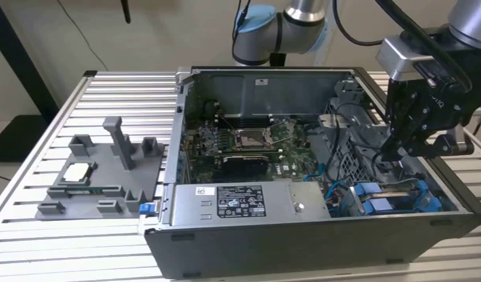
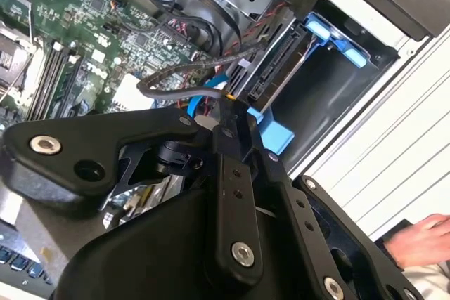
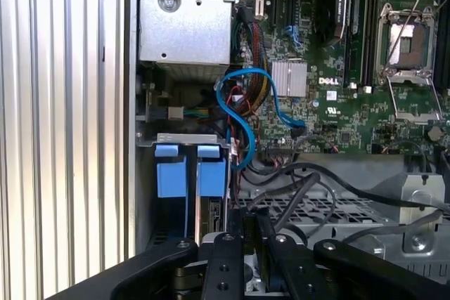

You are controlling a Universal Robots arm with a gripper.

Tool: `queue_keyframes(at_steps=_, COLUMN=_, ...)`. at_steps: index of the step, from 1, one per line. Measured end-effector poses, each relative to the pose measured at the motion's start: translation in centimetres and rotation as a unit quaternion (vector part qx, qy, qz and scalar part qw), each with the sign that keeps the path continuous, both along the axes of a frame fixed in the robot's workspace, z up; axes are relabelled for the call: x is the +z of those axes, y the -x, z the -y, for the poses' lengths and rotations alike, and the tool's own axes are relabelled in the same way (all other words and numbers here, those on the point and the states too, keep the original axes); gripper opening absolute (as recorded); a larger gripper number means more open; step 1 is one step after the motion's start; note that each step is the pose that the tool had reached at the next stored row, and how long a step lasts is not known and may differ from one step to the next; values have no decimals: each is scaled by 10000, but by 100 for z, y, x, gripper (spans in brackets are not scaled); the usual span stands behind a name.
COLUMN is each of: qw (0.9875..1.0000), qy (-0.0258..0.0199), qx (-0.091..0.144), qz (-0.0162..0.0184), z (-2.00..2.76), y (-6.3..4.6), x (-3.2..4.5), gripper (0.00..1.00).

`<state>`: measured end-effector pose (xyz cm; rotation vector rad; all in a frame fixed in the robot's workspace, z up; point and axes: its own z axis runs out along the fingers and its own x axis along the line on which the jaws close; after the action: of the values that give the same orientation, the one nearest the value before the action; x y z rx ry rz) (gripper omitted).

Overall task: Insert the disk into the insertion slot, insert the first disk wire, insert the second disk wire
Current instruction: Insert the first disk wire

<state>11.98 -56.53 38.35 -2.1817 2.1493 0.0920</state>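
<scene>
Closest to the lens in the second wrist view: black jointed metal gripper, fingers drawn narrow, almost together. Appears to pinch the end of a thin black cable right at the tips, probably one of the disk wires.

Just beyond the tips, flat silver-grey disk in its bright blue plastic carrier, seen edge-on. Sits inside the insertion slot, a rectangular bay of the dark grey metal drive cage, with its connector edge turned toward the gripper. Looks fully seated, so first step probably done.

Shows no plug on that connector edge, as far as can be made out. Neither disk wire judged home yet, with the first apparently in hand at the mouth of the bay.

Ahead of the fingers in the first wrist view, a curled light-blue flat cable lying over the green circuit board. Cannot tell where its ends go.

Well behind the gripper body, a person's hand resting by the ribbed pale aluminium table.
</scene>
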Motion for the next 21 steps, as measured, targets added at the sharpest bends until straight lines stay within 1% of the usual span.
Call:
queue_keyframes(at_steps=4, qw=10000, qy=83, qx=0, qz=0, z=0, y=-26, x=-23, gripper=19)
queue_keyframes(at_steps=6, qw=9999, qy=135, qx=0, qz=0, z=0, y=-39, x=-36, gripper=19)
queue_keyframes(at_steps=8, qw=9998, qy=178, qx=0, qz=0, z=0, y=-48, x=-51, gripper=19)
queue_keyframes(at_steps=9, qw=9998, qy=190, qx=0, qz=0, z=0, y=-51, x=-56, gripper=19)
queue_keyframes(at_steps=11, qw=9998, qy=198, qx=0, qz=0, z=0, y=-57, x=-61, gripper=19)
queue_keyframes(at_steps=15, qw=9998, qy=199, qx=0, qz=0, z=0, y=-61, x=-67, gripper=19)
queue_keyframes(at_steps=21, qw=9997, qy=264, qx=0, qz=0, z=0, y=-87, x=-119, gripper=19)
